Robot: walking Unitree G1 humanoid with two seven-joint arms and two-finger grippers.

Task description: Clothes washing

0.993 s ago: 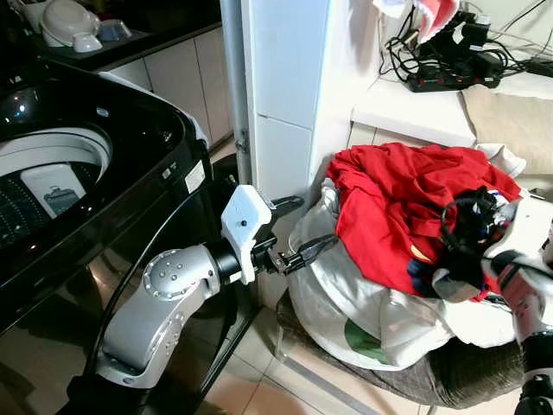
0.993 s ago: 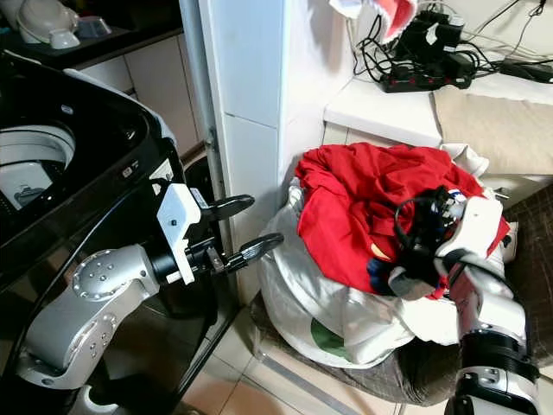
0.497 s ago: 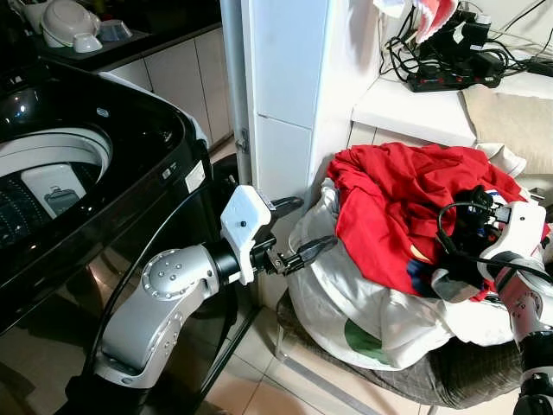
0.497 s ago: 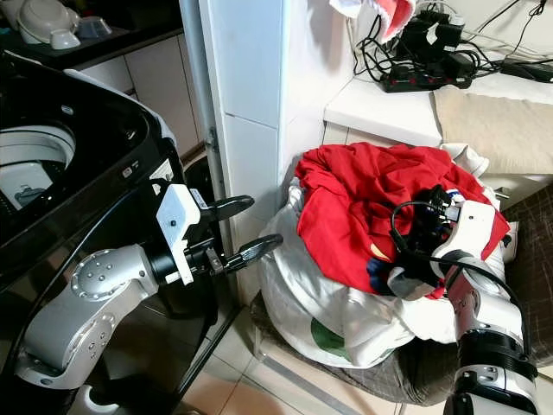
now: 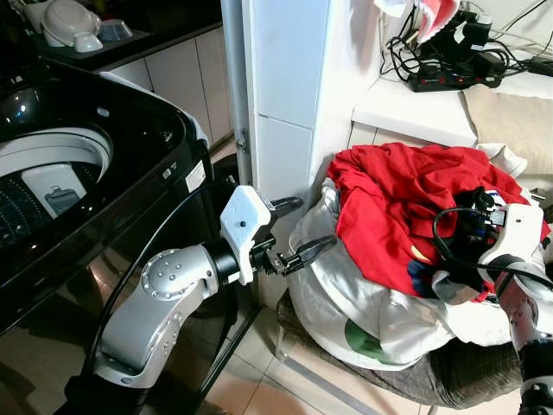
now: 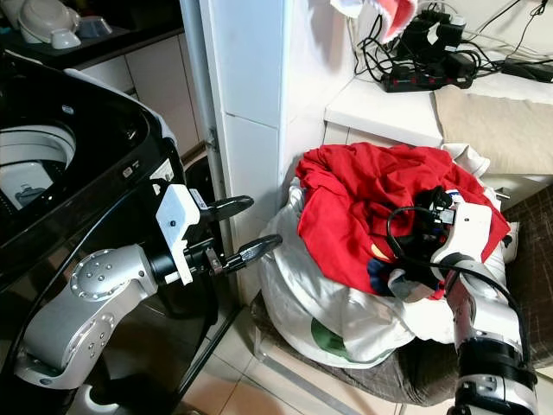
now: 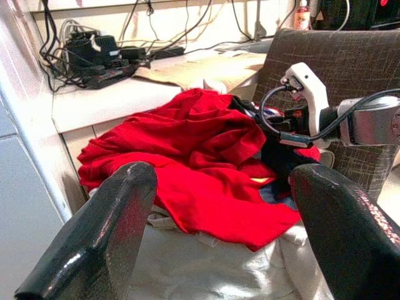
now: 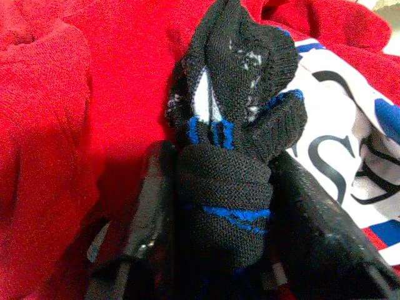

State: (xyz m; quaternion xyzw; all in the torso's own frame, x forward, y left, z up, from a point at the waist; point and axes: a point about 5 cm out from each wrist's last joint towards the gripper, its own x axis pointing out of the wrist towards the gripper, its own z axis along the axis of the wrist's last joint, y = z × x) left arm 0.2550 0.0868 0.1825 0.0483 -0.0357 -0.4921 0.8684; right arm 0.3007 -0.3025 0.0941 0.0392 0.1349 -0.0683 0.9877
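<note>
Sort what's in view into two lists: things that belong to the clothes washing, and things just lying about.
Belongs to the washing:
- black top-loading washing machine, lid open
- red garment on the white laundry bag
- black sock with blue stripes, gripped by the right hand
- left hand, open beside the bag

Just lying about:
- black power strip with cables
- white bowls

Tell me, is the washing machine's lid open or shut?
Open. The washing machine shows its round white drum opening from above, with no lid covering it.

Left tool (image 5: 298,229) spread, held forward — right tool (image 8: 219,206) clamped, wrist bent down.
</note>
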